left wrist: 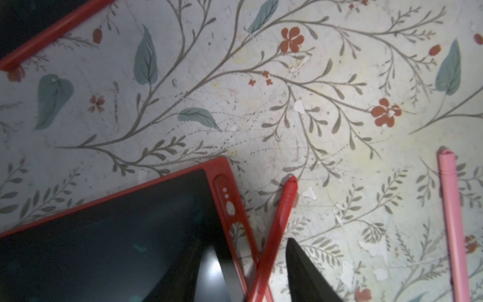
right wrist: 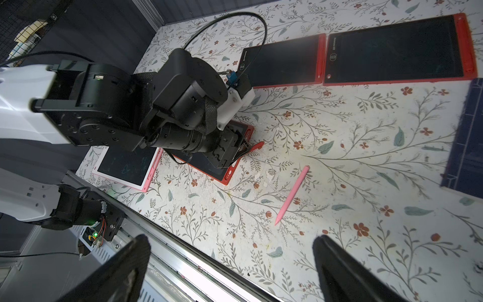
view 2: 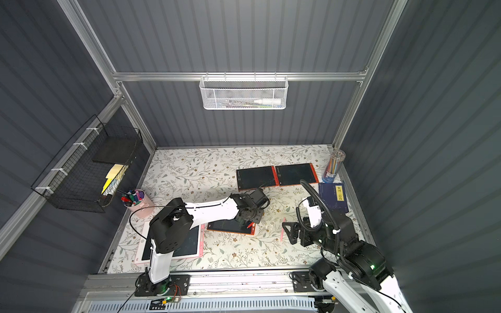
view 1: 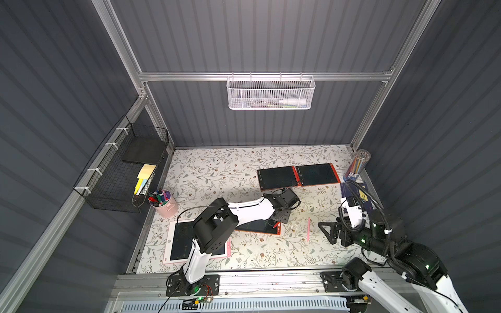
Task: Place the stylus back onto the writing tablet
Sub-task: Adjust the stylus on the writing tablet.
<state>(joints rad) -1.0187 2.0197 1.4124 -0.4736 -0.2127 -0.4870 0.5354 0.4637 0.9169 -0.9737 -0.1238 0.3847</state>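
The bench (view 1: 217,173) is being covered by an off-white sheet printed with grey-brown twigs, grey-green leaves and small rust-red flowers. The dark screen of the writing tablet (left wrist: 104,235) is being bordered by a red frame, and the stylus (left wrist: 277,230) is being shown in the same red. The pink stylus (left wrist: 452,222) is being seen in a pale rose. A further tablet (view 1: 276,177) and its neighbour (view 1: 317,173) are being framed in red, while the larger tablet (view 1: 180,244) is being framed in light pink, with faint teal marks on its dark screen. Red, blue, green and purple markers (view 1: 160,196) are being held in a pink cup (view 1: 168,208). The book (view 2: 329,200) is being shown in dark blue with a yellow label.
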